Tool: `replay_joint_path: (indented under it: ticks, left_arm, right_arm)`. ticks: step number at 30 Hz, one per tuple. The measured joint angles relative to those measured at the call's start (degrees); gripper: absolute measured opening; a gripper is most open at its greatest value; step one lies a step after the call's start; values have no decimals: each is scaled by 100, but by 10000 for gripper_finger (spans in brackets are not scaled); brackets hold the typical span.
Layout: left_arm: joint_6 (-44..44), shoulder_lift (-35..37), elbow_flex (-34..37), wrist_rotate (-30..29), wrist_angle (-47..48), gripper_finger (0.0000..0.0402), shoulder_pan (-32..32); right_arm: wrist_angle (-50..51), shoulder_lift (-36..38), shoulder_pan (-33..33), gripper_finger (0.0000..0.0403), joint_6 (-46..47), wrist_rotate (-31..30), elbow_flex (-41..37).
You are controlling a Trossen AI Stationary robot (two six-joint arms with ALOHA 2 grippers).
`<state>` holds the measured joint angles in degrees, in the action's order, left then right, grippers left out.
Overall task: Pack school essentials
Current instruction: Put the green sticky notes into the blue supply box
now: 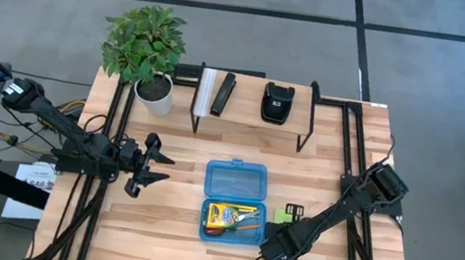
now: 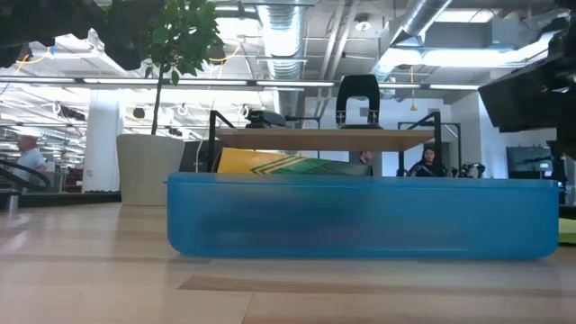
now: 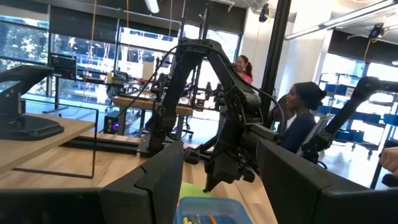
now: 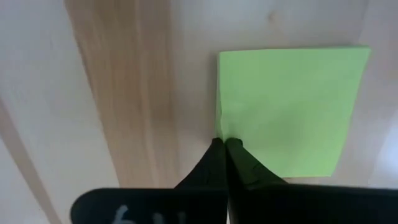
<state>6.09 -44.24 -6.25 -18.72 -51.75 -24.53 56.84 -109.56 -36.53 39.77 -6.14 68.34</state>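
An open blue pencil case (image 1: 234, 199) lies at the table's middle, with its lid (image 1: 236, 182) toward the far edge. Its base (image 1: 229, 221) holds the yellow-green crayon box (image 1: 218, 216), orange-handled scissors and pencils. In the low view the case (image 2: 360, 216) fills the front, with the crayon box (image 2: 270, 164) above its rim. The lime-green sticky-note pad (image 1: 279, 216) (image 4: 289, 106) lies flat on the table right of the case. My right gripper (image 1: 288, 216) (image 4: 225, 143) points down at it, shut. My left gripper (image 1: 147, 169) (image 3: 217, 180) hovers open left of the case. My right gripper meets the sticky-note pad at one side edge (image 4: 220, 127), coming from above and pointing down. Its shut fingertips (image 4: 233, 147) rest together on that edge. The pad lies flat on the table. Whether any sheet is caught between the tips, I cannot tell.
A potted plant (image 1: 148, 50) stands at the far left. A low shelf (image 1: 253, 115) at the far edge carries black and white bars (image 1: 216, 93) and a black hole punch. Bare wood lies near the front edge. People show in the room beyond the table.
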Motion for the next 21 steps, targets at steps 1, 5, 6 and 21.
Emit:
replay_joint_path:
  ticks: [1, 5, 6, 21]
  left_arm:
    - [0, 1, -1, 0, 0, 192, -2]
    - [0, 1, 0, -1, 2, 192, 0]
    - [0, 1, -1, -2, 0, 192, -2]
    - [0, 1, 1, -3, 3, 192, -2]
  right_arm:
    - [92, 14, -2, 3, 35, -20, 29]
    - [382, 68, 0, 2, 72, -155, 229]
    - [468, 90, 0, 2, 73, -205, 289]
    - [1565, 403, 103, 1, 24, -1069, 1650]
